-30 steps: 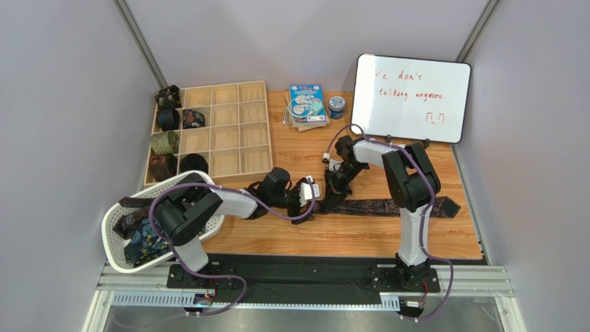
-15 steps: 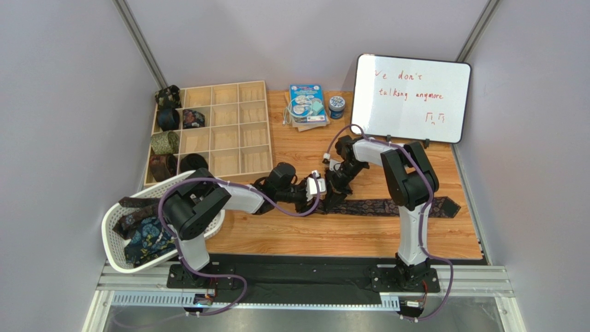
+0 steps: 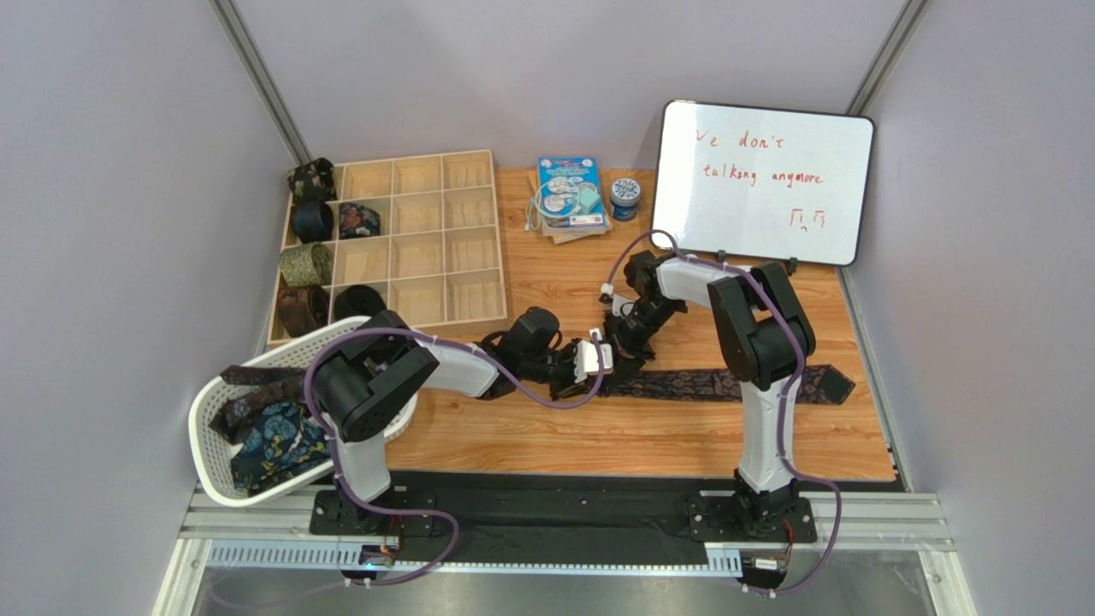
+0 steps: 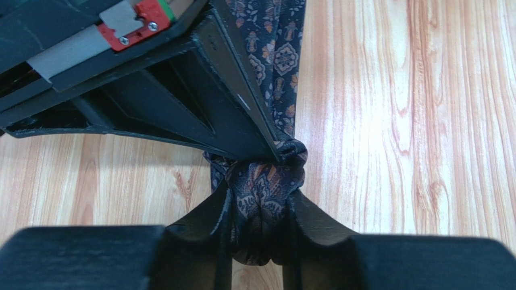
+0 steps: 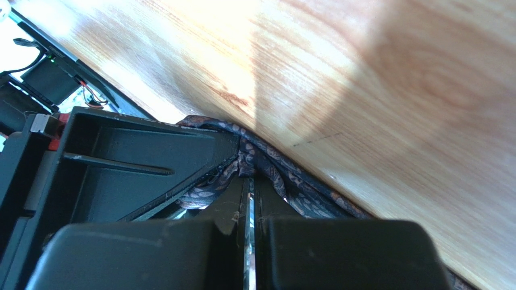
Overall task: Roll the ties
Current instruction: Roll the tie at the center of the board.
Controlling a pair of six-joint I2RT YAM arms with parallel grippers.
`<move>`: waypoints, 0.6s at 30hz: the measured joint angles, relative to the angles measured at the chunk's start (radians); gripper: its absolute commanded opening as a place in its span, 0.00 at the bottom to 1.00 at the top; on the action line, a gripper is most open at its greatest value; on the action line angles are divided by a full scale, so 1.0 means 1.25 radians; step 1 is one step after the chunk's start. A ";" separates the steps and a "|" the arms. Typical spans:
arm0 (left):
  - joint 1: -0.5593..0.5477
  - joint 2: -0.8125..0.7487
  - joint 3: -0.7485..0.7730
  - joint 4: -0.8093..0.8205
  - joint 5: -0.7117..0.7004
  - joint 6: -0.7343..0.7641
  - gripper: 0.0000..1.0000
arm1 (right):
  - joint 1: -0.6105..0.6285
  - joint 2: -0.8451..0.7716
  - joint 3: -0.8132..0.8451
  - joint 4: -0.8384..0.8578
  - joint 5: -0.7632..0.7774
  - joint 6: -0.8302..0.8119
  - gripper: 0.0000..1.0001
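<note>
A dark navy patterned tie (image 3: 720,383) lies flat along the wooden table, its pointed end toward the right. Its left end is bunched into a small wad (image 4: 266,187). My left gripper (image 4: 260,223) is shut on that wad, with fabric filling the gap between the fingers. My right gripper (image 5: 249,181) is shut, its tips pinching a fold of the same tie (image 5: 284,181) just above the wad. In the top view the two grippers (image 3: 594,359) (image 3: 620,347) meet tip to tip. More ties (image 3: 264,436) lie loose in the white mesh basket (image 3: 212,411).
A wooden compartment box (image 3: 424,244) at the back left holds rolled ties (image 3: 309,263) in its left column. A whiteboard (image 3: 765,180) leans at the back right, with a blue tin (image 3: 625,195) and a packet (image 3: 569,193) beside it.
My left gripper has slid right to the tie's bunched end and its fingers have closed on it. The right arm has stayed put, shut.
</note>
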 measured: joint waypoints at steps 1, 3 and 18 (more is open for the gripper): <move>0.000 -0.001 0.000 -0.002 0.002 0.002 0.18 | -0.001 -0.001 0.000 -0.001 -0.001 -0.001 0.00; 0.000 -0.004 0.000 -0.007 0.003 0.007 0.14 | -0.001 -0.004 0.000 -0.002 -0.002 -0.003 0.00; 0.015 -0.047 -0.022 -0.055 -0.001 -0.016 0.75 | 0.000 -0.009 0.011 0.006 0.048 0.006 0.00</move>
